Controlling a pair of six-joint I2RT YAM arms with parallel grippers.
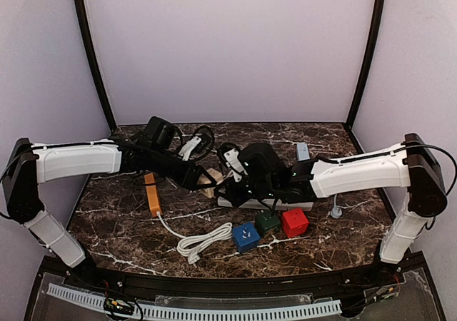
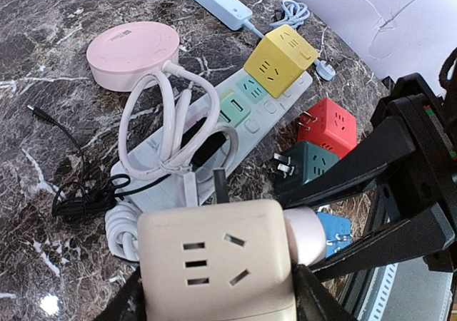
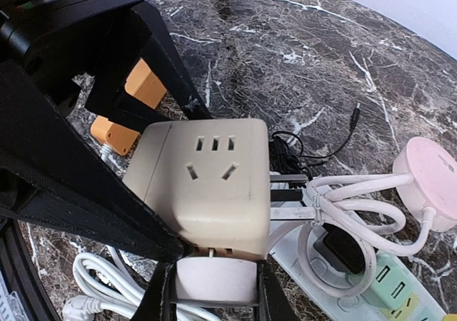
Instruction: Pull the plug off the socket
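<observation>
A beige cube socket (image 2: 214, 260) is held off the table between both arms, seen small in the top view (image 1: 208, 183). My left gripper (image 2: 218, 294) is shut on the cube's two sides. A pale pink round plug (image 3: 216, 278) sits at the cube's lower face in the right wrist view, and on its right side in the left wrist view (image 2: 308, 235). My right gripper (image 3: 214, 290) is shut on this plug. A thin gap with a metal pin shows between the plug and the cube (image 3: 207, 182).
Below lie a white power strip (image 2: 250, 121) with a yellow cube (image 2: 280, 58), a pink round hub (image 2: 132, 50) with looped cable, red (image 1: 294, 222), green (image 1: 268, 222) and blue (image 1: 245, 236) cubes, an orange strip (image 1: 152, 195) and a coiled white cable (image 1: 203, 242).
</observation>
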